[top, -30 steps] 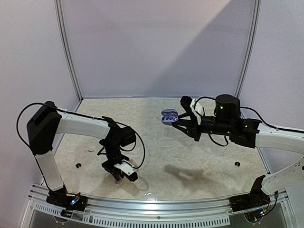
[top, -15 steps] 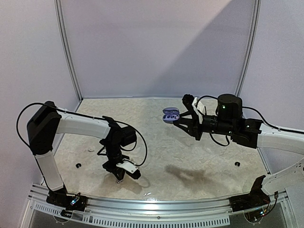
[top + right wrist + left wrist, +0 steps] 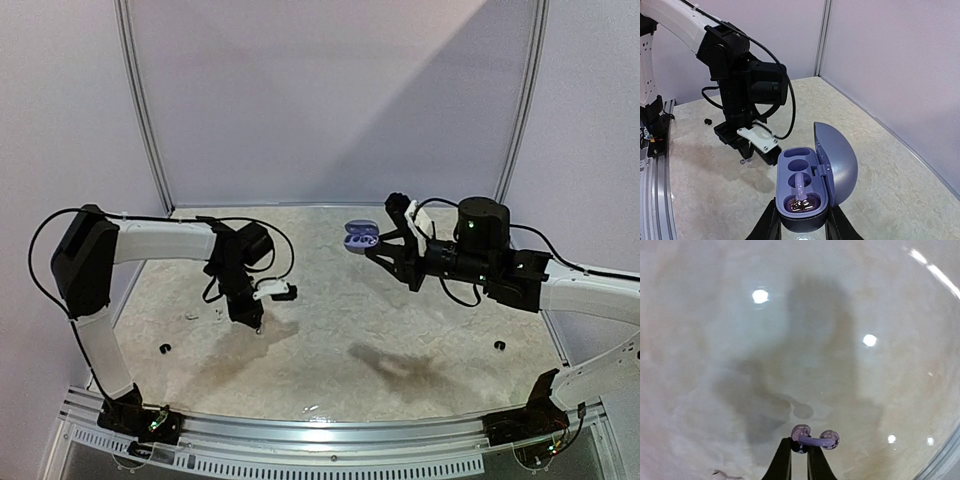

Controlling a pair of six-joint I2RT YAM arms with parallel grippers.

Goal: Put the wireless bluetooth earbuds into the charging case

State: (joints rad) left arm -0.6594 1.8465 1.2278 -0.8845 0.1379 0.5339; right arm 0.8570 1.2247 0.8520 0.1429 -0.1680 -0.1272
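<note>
This is a robotics lab cell: a closed test booth built around one work surface. The table [image 3: 400, 330] anchors it, a pale top with a beige stone pattern, evenly lit from above so that bright lamp spots glint on it. Behind the table and along both its sides rise plain, pale lilac wall panels [image 3: 330, 100], joined at the table's far corners by slim metal posts [image 3: 145, 110]. An aluminium rail [image 3: 330, 425] runs along the table's near edge. Bolted at that edge stand two white-and-black robot arms, the left arm [image 3: 160, 238] and the right arm [image 3: 590, 290], both reaching over the table. Black cable [image 3: 792, 107] loops loose from the left arm above the table.
</note>
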